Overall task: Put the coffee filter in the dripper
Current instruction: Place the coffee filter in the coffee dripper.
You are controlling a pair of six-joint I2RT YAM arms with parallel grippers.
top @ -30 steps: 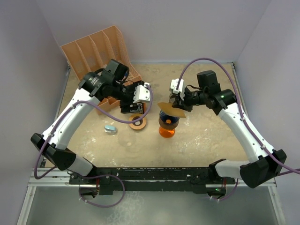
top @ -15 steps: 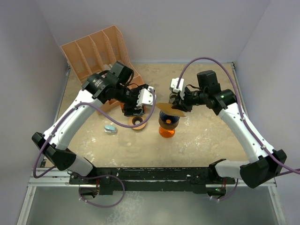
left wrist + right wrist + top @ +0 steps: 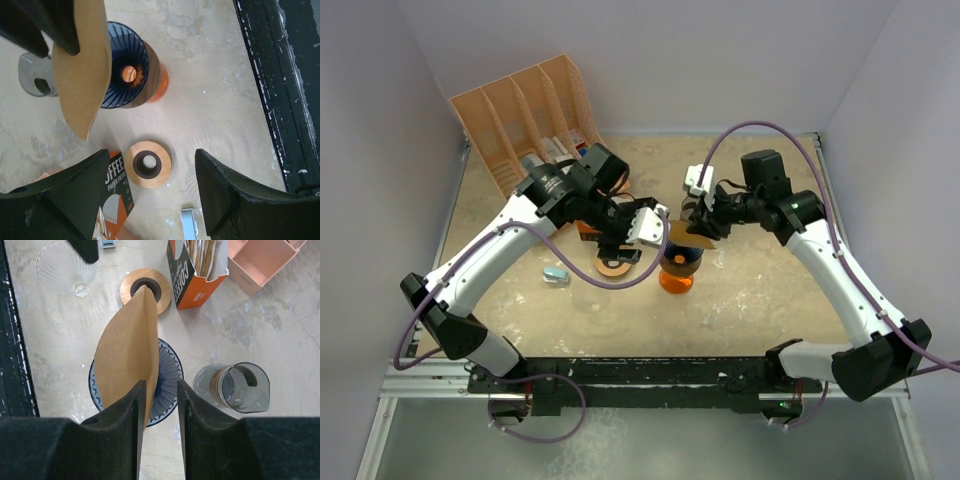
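Observation:
The brown paper coffee filter [image 3: 127, 355] stands on edge over the dark blue ribbed dripper [image 3: 169, 375], which sits on an orange base [image 3: 675, 282]. My right gripper [image 3: 161, 390] is open above the dripper. The filter leans against its left finger, and a clear gap separates it from the other finger. In the left wrist view the filter [image 3: 82, 75] hangs beside the dripper [image 3: 125, 65], partly covering its rim. My left gripper [image 3: 151, 160] is open and empty, close to the dripper's left side in the top view [image 3: 645, 225].
A wooden ring [image 3: 145, 289] lies left of the dripper beside an orange box of filters [image 3: 192, 275]. A glass server [image 3: 242, 387] stands behind the dripper. A clear glass dripper [image 3: 65, 272] and a small clip [image 3: 555, 274] lie nearer the front. An orange file rack [image 3: 525, 110] fills the back left.
My right gripper's jaws have spread apart and no longer pinch the filter. My left arm has swung right, from the filter box toward the dripper.

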